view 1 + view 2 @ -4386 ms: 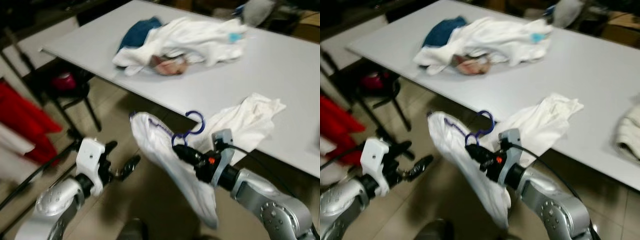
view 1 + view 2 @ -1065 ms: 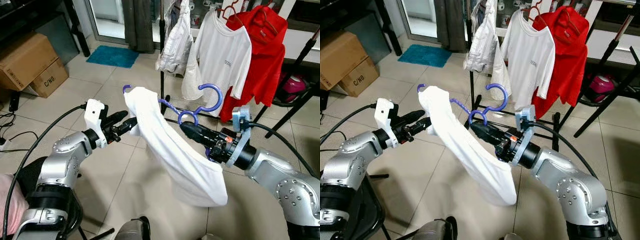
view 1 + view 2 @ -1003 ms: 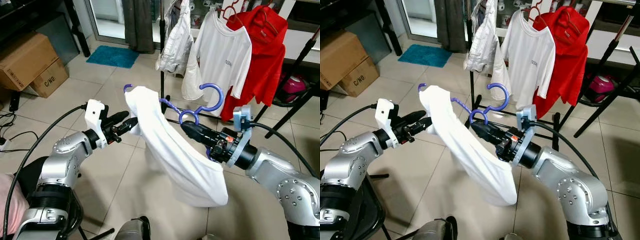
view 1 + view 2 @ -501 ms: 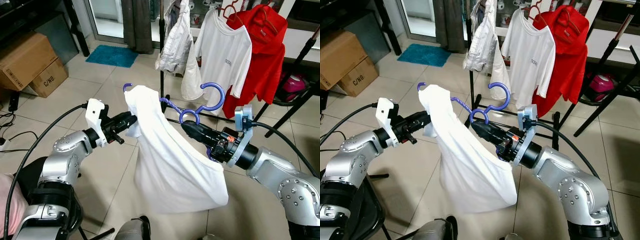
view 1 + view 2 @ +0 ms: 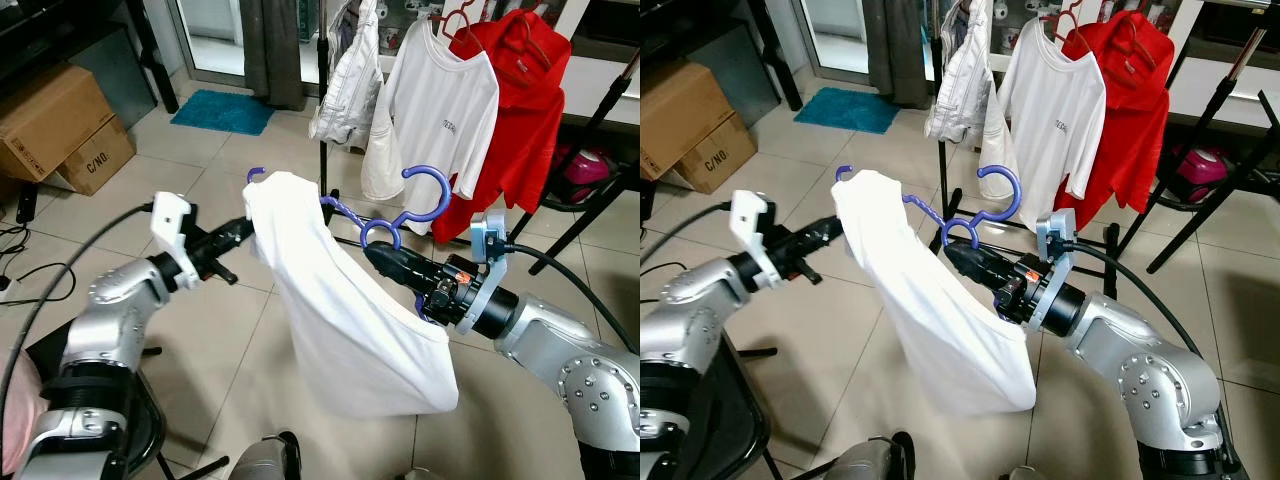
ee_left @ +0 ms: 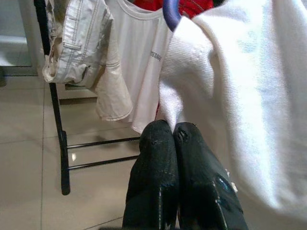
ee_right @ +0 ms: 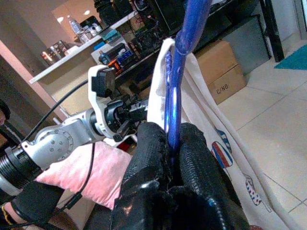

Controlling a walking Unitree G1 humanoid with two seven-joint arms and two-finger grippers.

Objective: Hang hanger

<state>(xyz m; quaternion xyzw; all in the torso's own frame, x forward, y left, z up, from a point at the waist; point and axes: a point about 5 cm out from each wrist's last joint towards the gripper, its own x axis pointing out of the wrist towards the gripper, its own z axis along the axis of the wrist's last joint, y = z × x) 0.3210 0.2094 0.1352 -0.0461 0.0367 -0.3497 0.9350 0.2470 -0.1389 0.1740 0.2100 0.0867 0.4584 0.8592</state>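
Note:
My right gripper is shut on the neck of a blue plastic hanger and holds it out at chest height, hook upward. A white garment is draped over the hanger and sags down from it. In the right wrist view the hanger rises from between the closed fingers. My left gripper is at the garment's upper left edge, its fingers pressed together with the tips at the hem. Whether cloth is pinched between them cannot be made out.
A black clothes rack stands ahead, carrying a beige garment, a white T-shirt and a red shirt. Cardboard boxes sit at the left and a blue mat lies on the tiled floor beyond.
The view has turned from a table of clothes to the rack. In the last half second my left arm drew back to the left and the garment's spread lower edge swung in.

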